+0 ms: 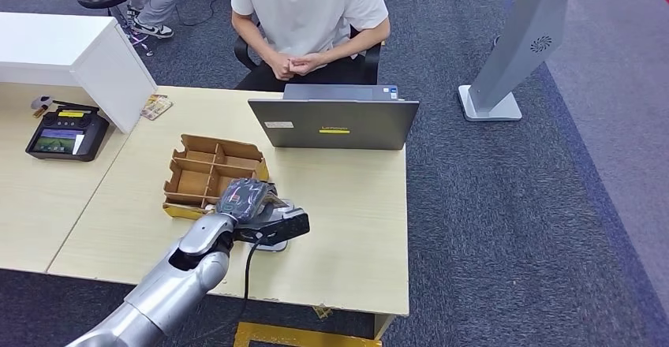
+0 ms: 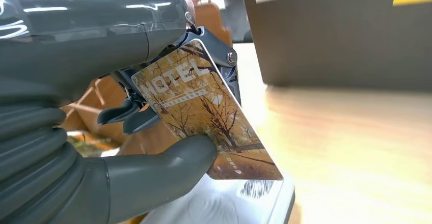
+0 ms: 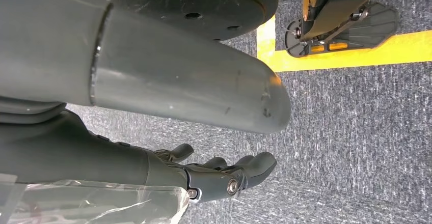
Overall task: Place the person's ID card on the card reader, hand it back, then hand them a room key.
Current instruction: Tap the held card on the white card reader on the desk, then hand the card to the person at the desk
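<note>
Left hand (image 2: 153, 132) pinches a thin, stiff, slick hotel key card (image 2: 204, 117) just above the card reader (image 2: 244, 203); edge grip likely safest. Right hand (image 3: 214, 175) hangs empty, fingers apart.

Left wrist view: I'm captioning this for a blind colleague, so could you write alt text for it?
The robot hand pinches a card printed "MOTEL" over autumn trees, held tilted just above a white reader. Beyond it lie a pale wooden table and the dark back of a laptop.

The cardboard tray (image 1: 211, 175) lies on the counter (image 1: 347, 205), left of the laptop (image 1: 334, 122) and nearer the robot. The left hand (image 1: 251, 205) hovers just before the tray over the card reader (image 1: 272, 244); the person (image 1: 308, 16) sits behind the laptop.
</note>
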